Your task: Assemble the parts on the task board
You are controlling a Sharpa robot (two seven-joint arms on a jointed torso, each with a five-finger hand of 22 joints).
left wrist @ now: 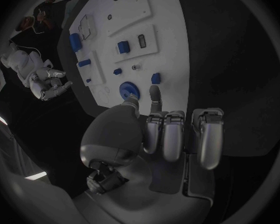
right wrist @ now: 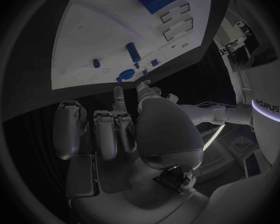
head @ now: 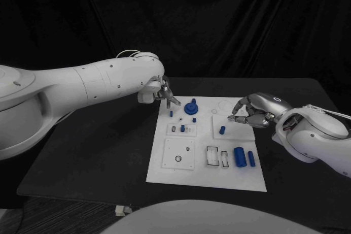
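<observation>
- Nearest you, the task board (head: 165, 173) lies flat in the middle of the black table (head: 88, 158). Two blue cylinders (head: 239, 157) lie side by side near the board's near right corner, next to a pair of rectangular recesses (head: 212, 156).
- At mid-board you see a small blue peg (head: 221, 129) on the right-hand inset plate. Whether it is seated or loose cannot be told.
- The right hand (head: 248, 112) hovers over the board's right edge with its fingers curled in toward the thumb. In the right wrist view the fingertips (right wrist: 119, 94) sit close together above the board; whether they pinch anything cannot be told.
- Further back, a blue round part (head: 190, 108) with a stub on top stands at the board's far middle, with smaller blue pieces (head: 183, 127) just beside it.
- The left hand (head: 157, 92) hangs at the board's far left corner, near the blue round part but apart from it. In the left wrist view its fingers (left wrist: 174, 134) are loosely bent and parted, holding nothing.
</observation>
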